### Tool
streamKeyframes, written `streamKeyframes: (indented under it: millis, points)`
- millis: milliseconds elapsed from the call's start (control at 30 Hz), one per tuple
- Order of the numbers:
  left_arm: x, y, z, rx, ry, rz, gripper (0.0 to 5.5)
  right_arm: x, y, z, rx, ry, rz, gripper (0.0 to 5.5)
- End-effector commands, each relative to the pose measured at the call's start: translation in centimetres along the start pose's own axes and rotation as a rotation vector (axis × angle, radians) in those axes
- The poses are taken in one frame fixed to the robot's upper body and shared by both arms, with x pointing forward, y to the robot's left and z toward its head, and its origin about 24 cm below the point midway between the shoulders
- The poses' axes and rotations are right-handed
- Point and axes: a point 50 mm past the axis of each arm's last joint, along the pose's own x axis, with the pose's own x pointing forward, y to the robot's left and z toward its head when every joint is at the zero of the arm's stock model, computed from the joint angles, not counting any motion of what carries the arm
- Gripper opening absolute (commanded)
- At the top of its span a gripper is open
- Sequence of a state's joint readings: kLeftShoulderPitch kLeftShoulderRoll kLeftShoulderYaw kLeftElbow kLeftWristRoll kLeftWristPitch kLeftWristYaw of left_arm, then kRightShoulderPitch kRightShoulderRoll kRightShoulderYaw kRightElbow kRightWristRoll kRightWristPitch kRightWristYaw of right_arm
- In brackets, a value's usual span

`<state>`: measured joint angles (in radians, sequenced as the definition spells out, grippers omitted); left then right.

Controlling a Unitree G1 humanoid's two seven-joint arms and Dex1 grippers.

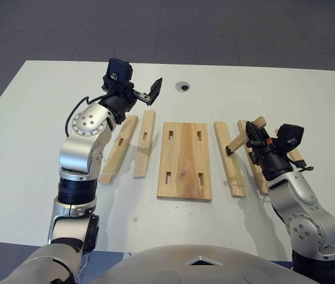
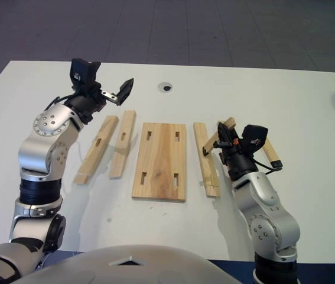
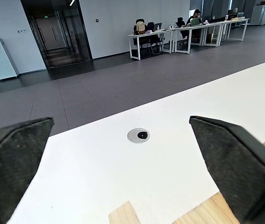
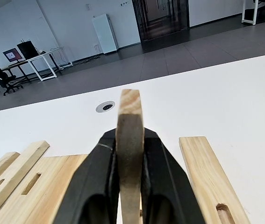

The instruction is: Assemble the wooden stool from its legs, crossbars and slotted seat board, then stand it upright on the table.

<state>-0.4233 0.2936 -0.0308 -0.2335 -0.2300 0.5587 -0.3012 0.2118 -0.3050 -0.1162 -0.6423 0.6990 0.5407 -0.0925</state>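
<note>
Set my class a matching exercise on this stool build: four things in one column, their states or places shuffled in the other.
Things
1 seat board
2 left end effector
3 right end effector
4 cable port

States or places
A shut on a crossbar
B lying flat, slots up
C set into the table at its far side
D open, raised

Pairs: 1-B, 2-D, 3-A, 4-C

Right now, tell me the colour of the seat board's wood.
The seat board is pale tan with faint grain; best seen in the left eye view.
</note>
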Motion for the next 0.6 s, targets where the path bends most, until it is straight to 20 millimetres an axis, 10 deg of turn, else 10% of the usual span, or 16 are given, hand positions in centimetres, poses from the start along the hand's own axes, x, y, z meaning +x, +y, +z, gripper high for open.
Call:
streamKeyframes:
  millis: [33, 600]
  points:
    - [-0.2, -0.2, -0.2, 0.008, 0.013, -0.007, 5.4, 0.1, -0.3, -0.4, -0.01, 0.002, -0.011, 0.41]
    - [-0.3, -0.4, -0.5, 0.01, 0.02, -0.009, 5.4, 0.2, -0.3, -1.2, -0.078, 0.04, 0.007, 0.41]
